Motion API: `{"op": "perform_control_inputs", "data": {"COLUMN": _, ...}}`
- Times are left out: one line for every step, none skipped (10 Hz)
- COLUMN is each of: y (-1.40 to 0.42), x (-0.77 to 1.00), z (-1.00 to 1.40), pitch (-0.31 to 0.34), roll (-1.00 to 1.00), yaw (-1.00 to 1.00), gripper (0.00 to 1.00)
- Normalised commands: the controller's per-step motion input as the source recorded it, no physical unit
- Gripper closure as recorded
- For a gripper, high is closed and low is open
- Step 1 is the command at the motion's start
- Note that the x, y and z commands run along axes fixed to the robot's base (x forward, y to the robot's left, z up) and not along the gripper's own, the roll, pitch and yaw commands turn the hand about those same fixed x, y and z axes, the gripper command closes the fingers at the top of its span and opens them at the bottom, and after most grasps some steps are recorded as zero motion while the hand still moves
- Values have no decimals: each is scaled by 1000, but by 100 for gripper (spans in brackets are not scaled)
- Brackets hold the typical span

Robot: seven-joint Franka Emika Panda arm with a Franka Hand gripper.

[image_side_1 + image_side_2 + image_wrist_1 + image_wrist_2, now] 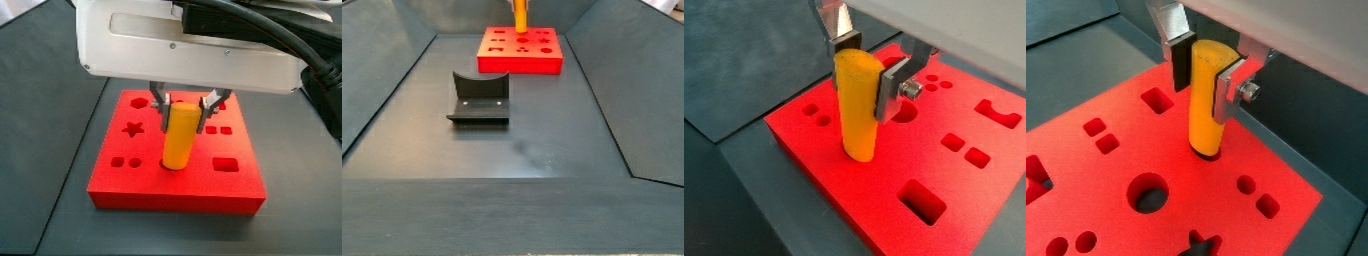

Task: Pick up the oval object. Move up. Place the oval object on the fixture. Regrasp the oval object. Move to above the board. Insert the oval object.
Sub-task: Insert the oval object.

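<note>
Insert step, I judge. My hand point(869, 68) grips the smooth yellow-orange oval plastic peg point(857, 105) upright, tip just over the flat bright red board point(898, 215). Next: press straight down, release.

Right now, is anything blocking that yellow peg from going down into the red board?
Nothing visible is. The claw, above the bright red board with shaped cutouts, grips the yellow-orange oval plastic peg upright; its lower end is just over a cutout, and the board around it is bare.
</note>
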Motion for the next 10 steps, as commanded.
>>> {"op": "perform_control_inputs", "data": {"y": 0, "x": -146, "z": -303, "pitch": -51, "roll": -23, "yaw": 0, "gripper": 100}}
{"op": "perform_control_inputs", "data": {"y": 0, "x": -166, "z": -286, "pitch": -61, "roll": -53, "yaw": 0, "gripper": 100}}
{"op": "perform_control_inputs", "data": {"y": 0, "x": -166, "z": -280, "pitch": -59, "roll": -76, "yaw": 0, "gripper": 100}}
{"op": "perform_control_inputs", "data": {"y": 0, "x": -106, "z": -317, "pitch": -49, "roll": -83, "yaw": 0, "gripper": 100}}
{"op": "perform_control_inputs", "data": {"y": 0, "x": -80, "z": -391, "pitch": -66, "roll": -124, "yaw": 0, "gripper": 100}}
{"op": "perform_control_inputs", "data": {"y": -91, "x": 0, "z": -440, "pitch": -234, "roll": -197, "yaw": -249, "gripper": 100}}
{"op": "perform_control_inputs", "data": {"y": 0, "x": 343, "z": -349, "pitch": -300, "roll": -229, "yaw": -297, "gripper": 100}}
{"op": "perform_control_inputs", "data": {"y": 151, "x": 526, "z": -329, "pitch": -196, "roll": -101, "yaw": -214, "gripper": 100}}
{"op": "perform_control_inputs", "data": {"y": 260, "x": 9, "z": -400, "pitch": -114, "roll": 171, "yaw": 0, "gripper": 100}}
{"op": "perform_control_inputs", "data": {"y": 63, "x": -403, "z": -557, "pitch": -181, "roll": 329, "yaw": 149, "gripper": 100}}
